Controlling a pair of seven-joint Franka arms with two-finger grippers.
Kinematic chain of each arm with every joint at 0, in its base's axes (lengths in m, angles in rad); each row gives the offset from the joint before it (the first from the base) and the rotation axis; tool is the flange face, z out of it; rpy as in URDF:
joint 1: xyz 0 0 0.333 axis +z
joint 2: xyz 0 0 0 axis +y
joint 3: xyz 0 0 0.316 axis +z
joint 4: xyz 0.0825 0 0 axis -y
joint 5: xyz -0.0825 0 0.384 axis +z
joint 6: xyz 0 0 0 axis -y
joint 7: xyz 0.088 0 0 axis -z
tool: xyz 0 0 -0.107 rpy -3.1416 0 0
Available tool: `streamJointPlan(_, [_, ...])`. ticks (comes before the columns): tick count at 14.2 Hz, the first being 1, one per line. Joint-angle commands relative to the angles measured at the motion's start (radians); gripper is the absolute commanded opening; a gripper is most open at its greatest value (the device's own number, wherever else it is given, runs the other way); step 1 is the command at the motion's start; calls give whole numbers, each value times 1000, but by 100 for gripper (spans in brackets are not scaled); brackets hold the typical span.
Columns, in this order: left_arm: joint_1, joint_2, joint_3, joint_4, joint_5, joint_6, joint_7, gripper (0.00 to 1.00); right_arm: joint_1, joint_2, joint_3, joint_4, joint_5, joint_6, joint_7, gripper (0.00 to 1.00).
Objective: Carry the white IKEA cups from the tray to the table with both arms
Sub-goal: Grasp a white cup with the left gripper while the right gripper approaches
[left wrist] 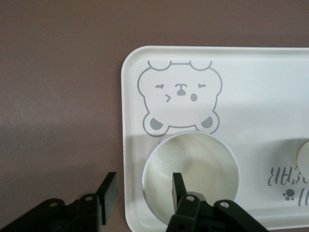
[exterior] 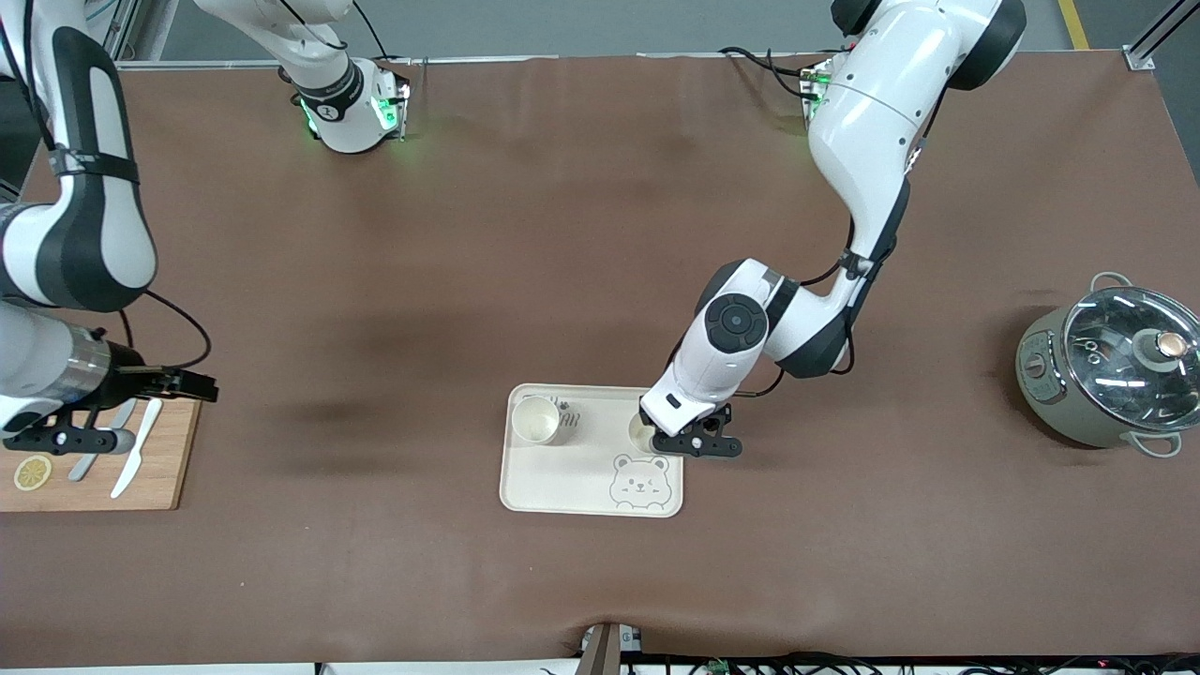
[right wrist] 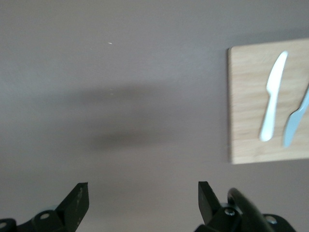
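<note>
Left gripper (left wrist: 142, 193) is down at the small cream-white tapered cup (left wrist: 190, 176) on the cream rectangular bear-print tray (left wrist: 251, 77), at the tray's left-arm end. Jaws straddle the cup wall, one inside the rim, one outside, not yet clamped; cup not gripped. Pinch the wall squarely, then lift straight so the tray stays put. Second white cup (exterior: 536, 419) sits at the tray's other end. Right gripper (right wrist: 142, 200) moves, jaws wide, over the brown worktop (exterior: 562, 234) by the wooden cutting board (exterior: 164, 469).
</note>
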Motion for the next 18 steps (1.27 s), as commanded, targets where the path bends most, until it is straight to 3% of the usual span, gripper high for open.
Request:
streamJointPlan(1, [-14, 21, 15, 30, 29, 7, -21, 22, 54, 22, 2, 23, 19, -9, 158, 100])
streamJointPlan(2, [-14, 22, 15, 30, 29, 7, -21, 12, 65, 27, 2, 23, 19, -9, 187, 100])
streamJointPlan(4, [-14, 16, 15, 28, 32, 7, -23, 0, 86, 54, 2, 23, 47, -4, 208, 100])
streamJointPlan(7, [-3, -11, 15, 28, 37, -4, -17, 0, 106, 110, 0, 25, 244, 21, 276, 100])
streamJointPlan(8, [1, -22, 15, 28, 37, -5, -15, 0, 124, 122, 2, 25, 272, 49, 311, 100])
streamJointPlan(12, [20, -102, 18, 22, 39, -97, -17, 0, 251, 177, 0, 25, 274, 143, 537, 100])
streamJointPlan(15, [69, -181, 21, 14, 35, -189, -23, 0, 290, 213, 3, 31, 284, 178, 635, 100])
streamJointPlan(18, [151, -284, 14, -74, 37, -249, -3, 0, 353, 239, 3, 31, 288, 264, 707, 100])
